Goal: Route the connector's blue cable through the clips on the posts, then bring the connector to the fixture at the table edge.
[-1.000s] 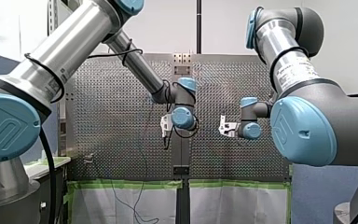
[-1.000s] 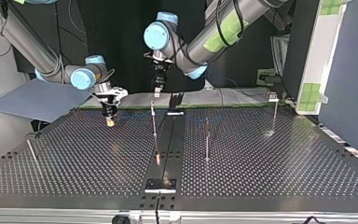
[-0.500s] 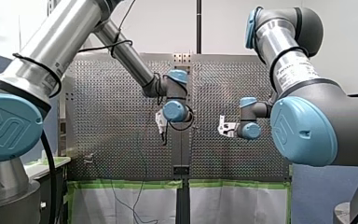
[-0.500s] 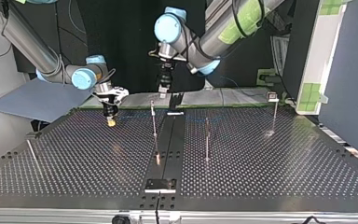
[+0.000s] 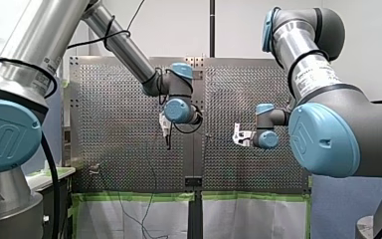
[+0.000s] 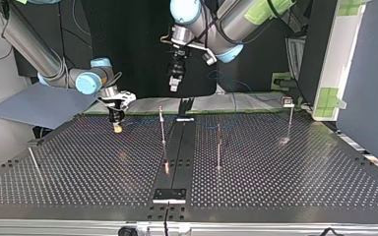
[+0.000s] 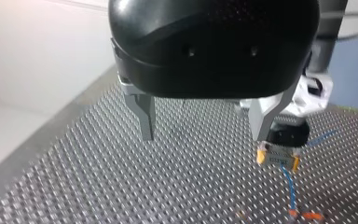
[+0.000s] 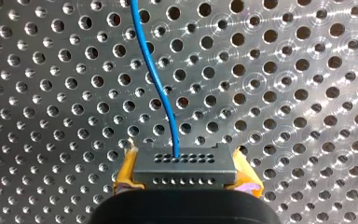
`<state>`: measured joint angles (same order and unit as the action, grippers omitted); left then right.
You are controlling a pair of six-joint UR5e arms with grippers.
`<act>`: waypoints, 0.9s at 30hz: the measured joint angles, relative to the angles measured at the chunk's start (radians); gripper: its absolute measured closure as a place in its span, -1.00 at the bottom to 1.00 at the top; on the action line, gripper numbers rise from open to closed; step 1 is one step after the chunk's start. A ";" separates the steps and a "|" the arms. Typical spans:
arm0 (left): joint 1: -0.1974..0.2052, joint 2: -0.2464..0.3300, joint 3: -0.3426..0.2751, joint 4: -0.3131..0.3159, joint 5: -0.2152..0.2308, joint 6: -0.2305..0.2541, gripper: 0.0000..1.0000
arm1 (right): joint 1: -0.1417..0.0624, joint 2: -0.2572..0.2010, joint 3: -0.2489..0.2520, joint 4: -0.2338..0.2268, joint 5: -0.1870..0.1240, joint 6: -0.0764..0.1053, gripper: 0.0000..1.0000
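Since a second ago my left gripper [image 6: 175, 83] has climbed away from the table [image 6: 295, 182] and drifted a little rightward, ending in the upper middle of the top view. In the front view its wrist has slid up and toward the left. My right gripper [image 6: 117, 126] has kept its place over that second.

The connector [image 8: 185, 164] — a dark block with rows of small holes — sits clamped between the yellow pads [image 8: 127, 171] of my right gripper, one pad pressed on each end. The blue cable [image 8: 154, 70] leaves one hole in its upper row and runs ahead of the gripper in a gentle curve over the perforated plate. In the top view this grip hangs low over the far part of the table, left of centre in the frame; whether the connector touches the plate I cannot tell.

My left gripper's metal fingers [image 7: 145, 116] stand wide apart with nothing between them — only the dotted table shows beyond. Beside one of those fingers the right gripper appears with the connector and the cable trailing below it.

Four thin posts stand upright on the table: one [image 6: 162, 126] just right of the held connector, one [image 6: 219, 147] right of the dark centre strip [image 6: 177, 147], one [image 6: 290, 120] toward the upper right, one at the left edge.
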<state>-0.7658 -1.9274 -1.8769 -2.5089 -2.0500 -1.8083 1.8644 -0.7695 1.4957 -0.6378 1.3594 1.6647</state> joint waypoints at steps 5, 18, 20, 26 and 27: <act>-0.001 0.048 -0.048 0.047 0.008 -0.002 -1.00 | -0.003 0.000 0.000 0.001 -0.004 0.000 1.00; 0.019 0.149 -0.149 0.148 0.008 -0.031 -1.00 | -0.001 0.000 0.000 -0.003 -0.005 0.000 1.00; 0.020 0.167 -0.167 0.167 0.008 -0.029 -1.00 | 0.000 0.000 0.000 -0.002 -0.005 0.000 1.00; 0.021 0.221 -0.221 0.220 0.005 -0.016 -1.00 | 0.001 0.000 0.000 0.001 -0.005 0.000 1.00; 0.021 0.229 -0.229 0.226 0.003 -0.013 -1.00 | 0.001 0.000 0.000 0.001 -0.005 0.000 1.00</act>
<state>-0.7452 -1.6983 -2.1062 -2.2831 -2.0472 -1.8209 1.8658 -0.7695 1.4958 -0.6371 1.3546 1.6646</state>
